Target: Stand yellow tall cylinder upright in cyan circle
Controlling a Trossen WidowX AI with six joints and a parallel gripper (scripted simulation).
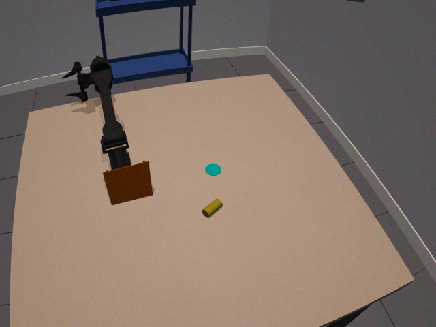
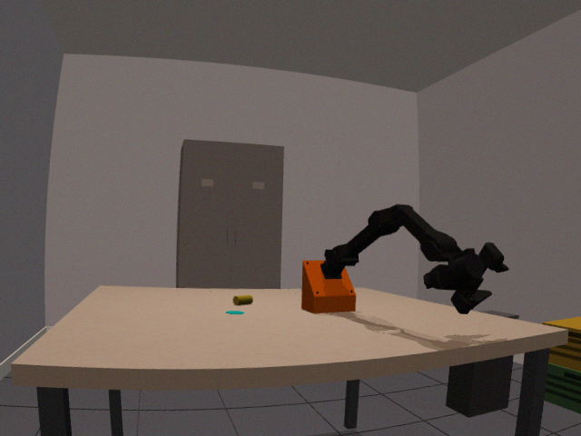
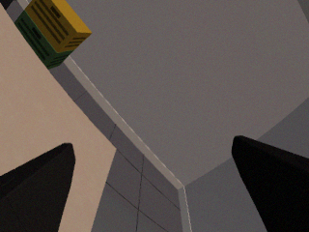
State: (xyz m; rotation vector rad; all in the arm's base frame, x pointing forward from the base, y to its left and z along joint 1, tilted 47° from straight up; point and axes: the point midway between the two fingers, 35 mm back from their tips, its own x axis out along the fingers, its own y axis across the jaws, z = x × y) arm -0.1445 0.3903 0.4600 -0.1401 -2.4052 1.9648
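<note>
The yellow tall cylinder (image 1: 212, 208) (image 2: 242, 300) lies on its side on the table, a short way in front of the cyan circle (image 1: 212, 169) (image 2: 234, 312). The circle is a flat disc on the table top with nothing on it. My gripper (image 1: 69, 84) (image 2: 487, 282) (image 3: 154, 150) is open and empty. It is at the far corner of the table, well away from the cylinder and the circle, pointing off past the table's edge. The wrist view shows only the two dark fingers, the table edge, the floor, the wall and the yellow and green crates.
The arm's orange base block (image 1: 128, 182) (image 2: 326, 287) stands on the table (image 1: 246, 263) (image 2: 163, 347) left of the circle. A blue shelf cart (image 1: 148, 63) stands behind the table. Yellow and green crates (image 2: 565, 361) (image 3: 50, 29) are stacked on the floor beside it.
</note>
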